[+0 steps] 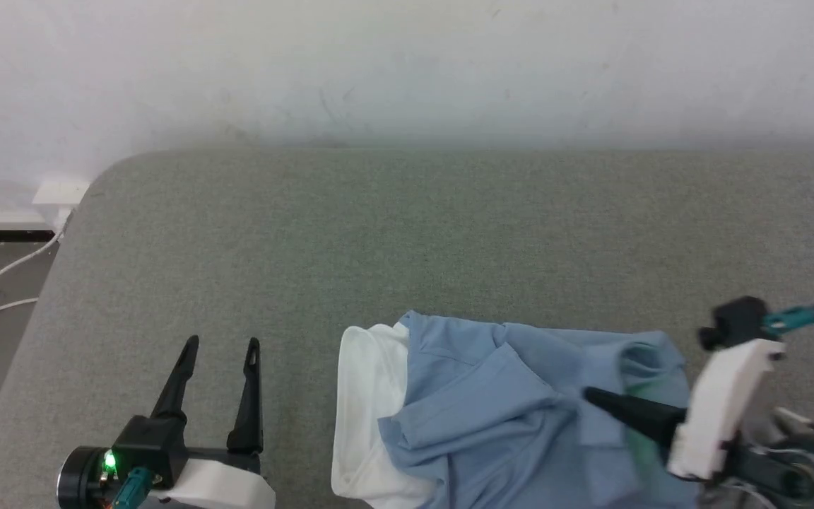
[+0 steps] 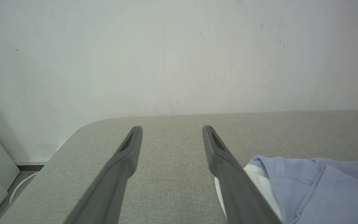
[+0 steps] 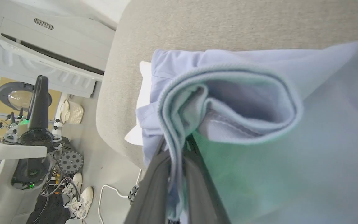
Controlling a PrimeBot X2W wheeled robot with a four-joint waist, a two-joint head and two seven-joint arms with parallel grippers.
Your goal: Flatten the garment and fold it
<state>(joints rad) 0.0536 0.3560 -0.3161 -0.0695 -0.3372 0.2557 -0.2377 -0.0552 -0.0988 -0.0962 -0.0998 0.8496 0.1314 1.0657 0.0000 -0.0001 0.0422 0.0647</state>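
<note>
The garment (image 1: pixel 513 403) is a light blue shirt lying bunched partly over a white cloth near the front edge of the grey padded table (image 1: pixel 393 240). My right gripper (image 1: pixel 591 397) reaches in from the right, shut on a fold of the blue cloth. In the right wrist view that ribbed hem (image 3: pixel 179 130) is pinched between the two fingers (image 3: pixel 154 183), and the garment (image 3: pixel 306 155) drapes over them. My left gripper (image 1: pixel 222 345) stands open left of the white cloth, over bare table. In the left wrist view the left gripper (image 2: pixel 171 128) is empty, with the garment (image 2: pixel 322 186) at lower right.
A white wall (image 1: pixel 407 63) runs along the table's far side. The table's rounded left corner (image 1: pixel 103 177) drops to the floor, where white cables (image 1: pixel 4 276) lie. The right wrist view shows a white appliance (image 3: pixel 48 46), a small basket (image 3: pixel 68 112) and white shoes (image 3: pixel 79 199) on the floor.
</note>
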